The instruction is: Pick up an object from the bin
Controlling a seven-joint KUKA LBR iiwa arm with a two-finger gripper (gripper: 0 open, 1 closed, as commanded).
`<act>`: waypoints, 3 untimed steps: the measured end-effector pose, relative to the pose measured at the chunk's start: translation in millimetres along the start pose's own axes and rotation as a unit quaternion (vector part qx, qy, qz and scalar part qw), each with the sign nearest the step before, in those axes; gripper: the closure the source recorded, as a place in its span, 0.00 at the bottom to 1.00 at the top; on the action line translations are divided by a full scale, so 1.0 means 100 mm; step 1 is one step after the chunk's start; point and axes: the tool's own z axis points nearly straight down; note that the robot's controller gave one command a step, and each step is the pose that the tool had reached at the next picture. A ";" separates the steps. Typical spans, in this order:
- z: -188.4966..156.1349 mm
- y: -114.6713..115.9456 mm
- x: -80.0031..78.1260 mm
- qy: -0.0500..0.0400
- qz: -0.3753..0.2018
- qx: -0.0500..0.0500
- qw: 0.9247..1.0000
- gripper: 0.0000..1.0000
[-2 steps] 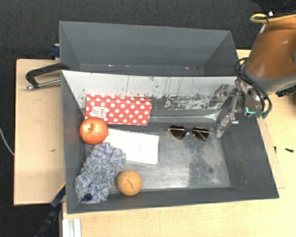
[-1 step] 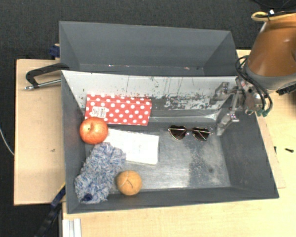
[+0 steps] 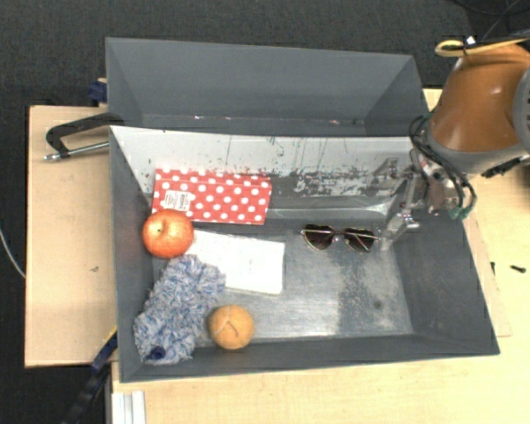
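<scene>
Dark speckled carpet (image 3: pixel 44 25) lies all around, under even, flat light.

Front-R bin floor (image 3: pixel 375 303) is bare; sunglasses (image 3: pixel 340 238) sit mid-bin, while apple (image 3: pixel 168 234), cloth (image 3: pixel 177 307) & dotted box (image 3: pixel 214 196) crowd L side.

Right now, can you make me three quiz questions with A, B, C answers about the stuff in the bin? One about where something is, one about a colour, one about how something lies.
1. Where is the apple?
A next to the sunglasses
B on the left, just under the red spotty box
C in the right front corner

2. What colour is the fluffy cloth?
A blue
B green
C yellow

3. How are the sunglasses?
A standing on end
B under the cloth
C lying flat on the bin floor

Answers: B, it sits at the box's lower left corner; A, the cloth is blue-grey; C, both lenses show, flat on the floor.
</scene>
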 end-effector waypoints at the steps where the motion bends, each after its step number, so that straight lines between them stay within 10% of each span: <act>1: 0.81 0.07 -0.03 0.003 0.034 -0.001 0.999 1.00; 2: 0.81 0.07 -0.03 0.003 0.034 -0.001 0.999 1.00; 3: -0.47 0.19 0.03 0.002 0.002 -0.001 1.000 1.00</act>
